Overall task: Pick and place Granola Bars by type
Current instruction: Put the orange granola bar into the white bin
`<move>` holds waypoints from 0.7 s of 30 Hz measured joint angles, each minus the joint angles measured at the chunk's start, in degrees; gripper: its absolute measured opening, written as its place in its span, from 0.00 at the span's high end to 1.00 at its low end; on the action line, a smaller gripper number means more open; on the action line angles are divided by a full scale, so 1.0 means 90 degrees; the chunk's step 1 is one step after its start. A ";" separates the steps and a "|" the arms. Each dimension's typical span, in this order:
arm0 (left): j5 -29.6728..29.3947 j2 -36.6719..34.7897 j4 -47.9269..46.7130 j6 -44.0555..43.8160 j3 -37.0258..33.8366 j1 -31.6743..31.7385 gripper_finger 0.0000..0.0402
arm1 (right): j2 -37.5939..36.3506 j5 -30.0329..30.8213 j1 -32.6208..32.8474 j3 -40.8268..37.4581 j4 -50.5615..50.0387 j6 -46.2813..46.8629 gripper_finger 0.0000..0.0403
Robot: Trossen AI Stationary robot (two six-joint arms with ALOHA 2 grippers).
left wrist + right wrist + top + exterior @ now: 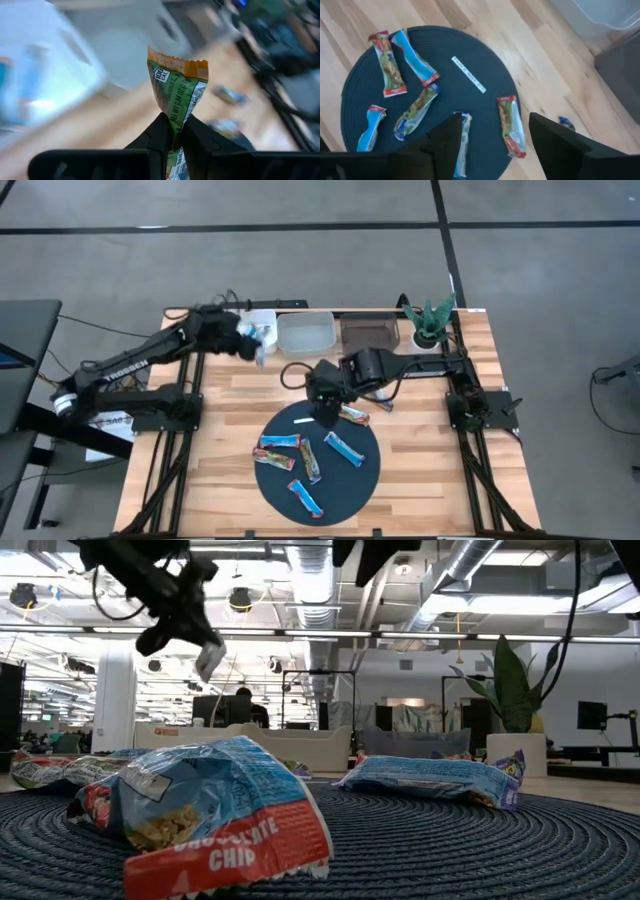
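Pincers differ: the left gripper (173, 134), raised near the white bin (262, 323), pinches an orange-edged green granola bar (178, 90) tight between its fingers, while the right gripper (492, 137) hangs spread and empty above six bars (416, 63) lying on the round dark mat (470, 100).

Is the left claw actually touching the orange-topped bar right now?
Touching. The left wrist view shows the left claw shut on the orange-topped bar, its fingers pinching the wrapper's lower part with no gap, the bar sticking up from between them.
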 joint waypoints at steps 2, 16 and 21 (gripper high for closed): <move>-0.0145 0.0000 -0.0001 0.0188 0.0000 0.0532 0.92 | 0.0000 0.0113 0.0103 0.0000 -0.0045 0.0054 0.46; 0.0112 0.0718 0.0318 0.0761 0.0000 0.2424 0.89 | 0.0002 0.0267 0.0165 0.0000 -0.0118 0.0073 0.51; 0.0158 0.0859 0.0482 0.1307 -0.0001 0.2504 0.79 | 0.0003 0.0267 0.0167 0.0002 -0.0118 0.0073 0.51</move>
